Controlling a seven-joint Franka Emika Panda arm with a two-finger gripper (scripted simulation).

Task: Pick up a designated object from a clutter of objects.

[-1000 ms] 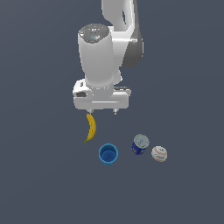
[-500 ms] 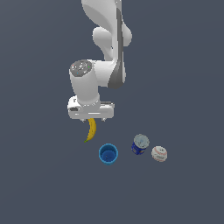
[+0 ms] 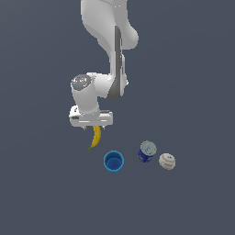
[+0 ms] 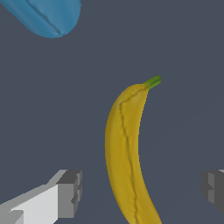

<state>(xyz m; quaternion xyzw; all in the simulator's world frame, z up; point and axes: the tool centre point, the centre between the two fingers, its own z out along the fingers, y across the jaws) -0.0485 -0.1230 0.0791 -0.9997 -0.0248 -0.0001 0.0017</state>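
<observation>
Banana under the open jaws — grasp not yet made

Banana (image 4: 124, 153) lies flat on the grey floor, directly beneath the gripper (image 4: 142, 188), between its two fingers (image 4: 68, 192), which stand wide apart and hold nothing. Approach looks done; closing and lifting remain. In the exterior view the blue cup (image 3: 113, 161) sits near the banana's stem end, while the blue can (image 3: 147, 152) and baseball (image 3: 167, 161) lie well apart toward that view's right — open floor on the other sides.
</observation>
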